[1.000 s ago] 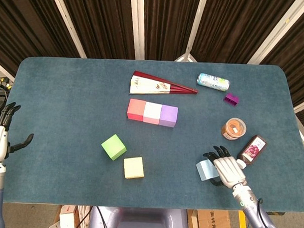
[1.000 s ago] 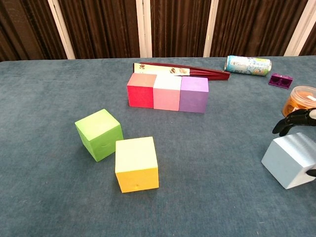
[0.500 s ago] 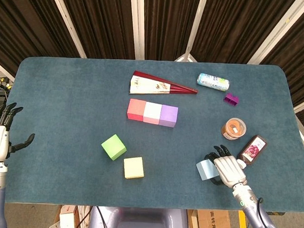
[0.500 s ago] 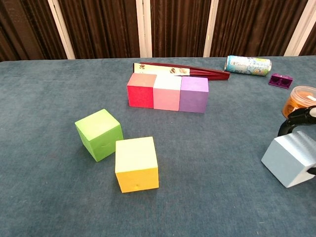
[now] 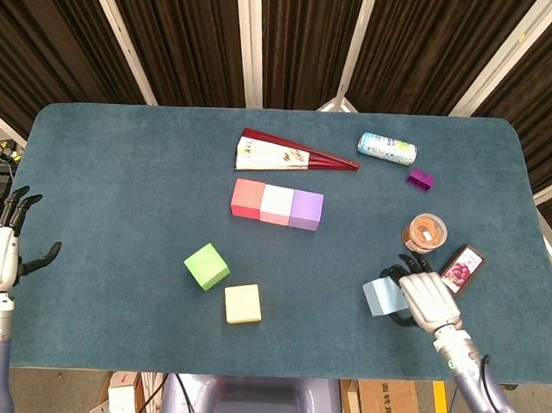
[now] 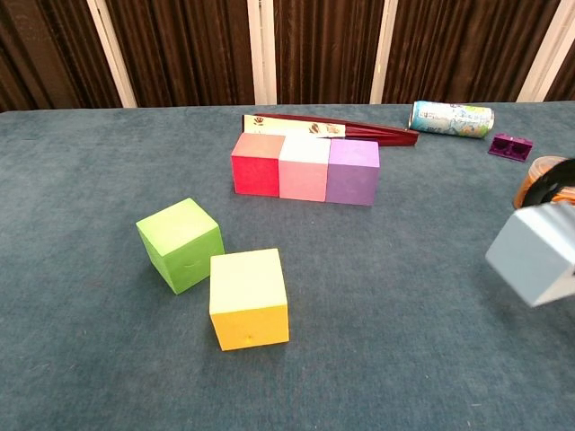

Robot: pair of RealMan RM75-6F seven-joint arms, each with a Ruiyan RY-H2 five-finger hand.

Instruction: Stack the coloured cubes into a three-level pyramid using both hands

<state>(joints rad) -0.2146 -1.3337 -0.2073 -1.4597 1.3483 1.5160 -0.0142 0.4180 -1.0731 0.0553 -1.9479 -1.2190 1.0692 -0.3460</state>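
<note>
Gripping the blue cube [image 5: 379, 296] near the counter's right edge, the right hand's [image 5: 429, 300] fingers wrap opposite faces; it looks light and rigid.

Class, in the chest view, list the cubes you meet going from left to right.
Green cube → yellow cube → red cube → pink cube → purple cube → blue cube.
</note>
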